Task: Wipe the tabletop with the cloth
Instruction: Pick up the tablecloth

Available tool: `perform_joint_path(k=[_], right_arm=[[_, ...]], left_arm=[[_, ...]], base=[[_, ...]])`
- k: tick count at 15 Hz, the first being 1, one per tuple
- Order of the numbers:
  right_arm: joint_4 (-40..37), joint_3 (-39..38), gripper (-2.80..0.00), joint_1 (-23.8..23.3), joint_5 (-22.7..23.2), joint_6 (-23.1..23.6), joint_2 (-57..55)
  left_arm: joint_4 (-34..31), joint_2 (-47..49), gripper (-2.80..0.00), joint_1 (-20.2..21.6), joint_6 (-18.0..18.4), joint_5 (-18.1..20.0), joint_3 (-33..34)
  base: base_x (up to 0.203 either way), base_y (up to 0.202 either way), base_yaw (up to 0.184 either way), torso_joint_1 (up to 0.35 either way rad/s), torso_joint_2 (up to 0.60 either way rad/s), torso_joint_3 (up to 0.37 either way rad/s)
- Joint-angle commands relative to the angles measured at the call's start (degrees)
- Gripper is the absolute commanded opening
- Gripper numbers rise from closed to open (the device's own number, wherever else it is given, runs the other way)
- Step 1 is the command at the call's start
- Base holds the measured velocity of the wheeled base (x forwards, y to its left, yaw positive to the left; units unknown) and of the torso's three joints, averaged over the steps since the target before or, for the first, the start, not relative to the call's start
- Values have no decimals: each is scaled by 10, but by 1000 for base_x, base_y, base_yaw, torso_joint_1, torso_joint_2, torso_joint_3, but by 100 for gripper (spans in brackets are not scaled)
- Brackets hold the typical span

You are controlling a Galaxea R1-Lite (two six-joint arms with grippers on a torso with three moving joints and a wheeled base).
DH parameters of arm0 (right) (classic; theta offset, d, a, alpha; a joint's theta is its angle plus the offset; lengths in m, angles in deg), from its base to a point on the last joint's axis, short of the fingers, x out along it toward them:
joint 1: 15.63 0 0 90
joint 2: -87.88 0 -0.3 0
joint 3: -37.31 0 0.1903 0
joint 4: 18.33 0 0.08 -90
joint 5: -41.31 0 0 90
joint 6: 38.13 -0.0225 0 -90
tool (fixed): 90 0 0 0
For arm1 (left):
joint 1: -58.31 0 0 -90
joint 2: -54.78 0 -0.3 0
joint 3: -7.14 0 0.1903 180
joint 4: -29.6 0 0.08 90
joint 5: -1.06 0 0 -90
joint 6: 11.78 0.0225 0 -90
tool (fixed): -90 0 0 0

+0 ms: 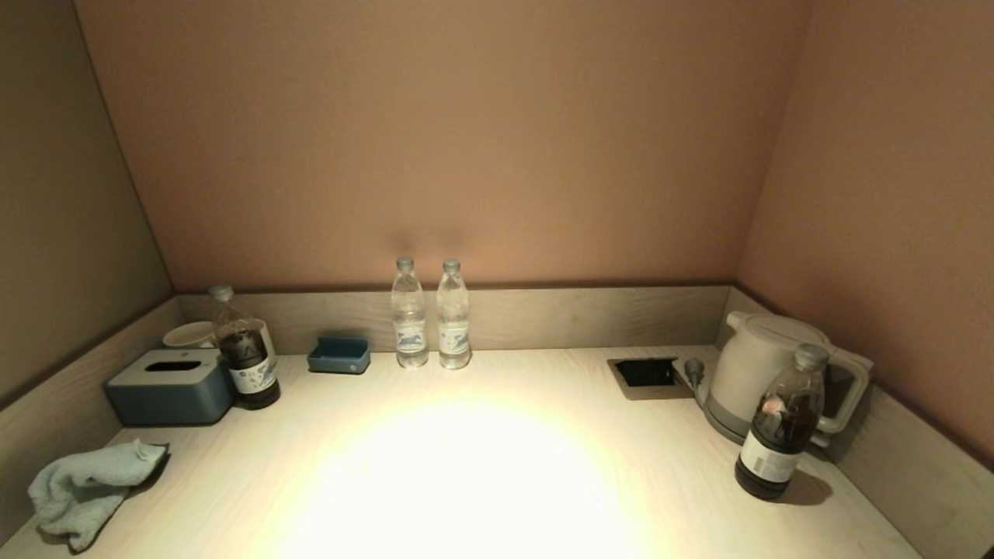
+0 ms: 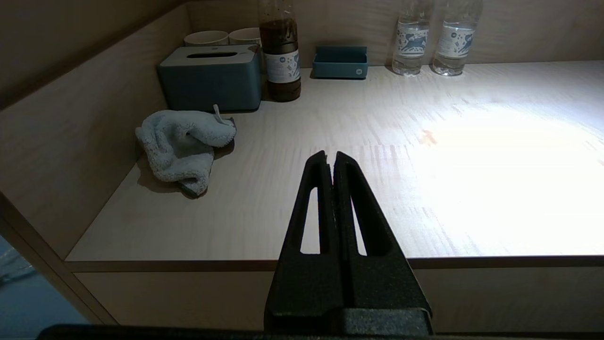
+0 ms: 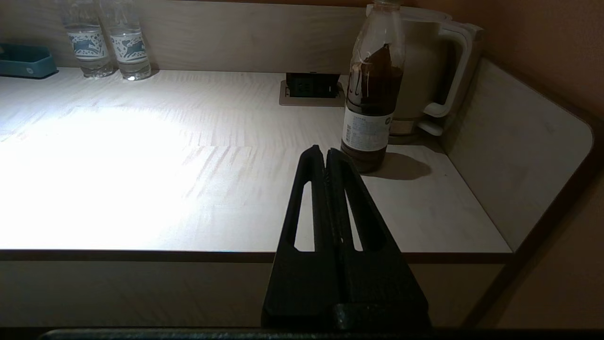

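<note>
Cloth [image 2: 184, 144] lies crumpled on tabletop [image 2: 377, 189], well apart from closed, empty left pincer [image 2: 330, 158].

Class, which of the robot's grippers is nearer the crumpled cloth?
Left. The left gripper hangs before the table's front edge, the cloth just beyond it. The right gripper hangs by the far end, near the dark bottle.

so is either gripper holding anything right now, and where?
Nothing held. Left gripper and right gripper are both shut and empty, back off the tabletop's front edge; the cloth lies untouched.
</note>
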Motion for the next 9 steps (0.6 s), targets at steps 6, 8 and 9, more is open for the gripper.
perform_joint_path(k=[6,8,9], right_arm=[[0,0,-280,0,0,0,0],[0,1,-280,0,0,0,0],[0,1,-280,0,0,0,0]], left_arm=[[-34,18,-280,0,-8,-2,-67],[-46,79,-280,0,-28,-4,-119],[-48,110,-280,1,-33,-11,-138]], base=[[0,0,0,0,0,0],[0,0,0,0,0,0],[0,0,0,0,0,0]])
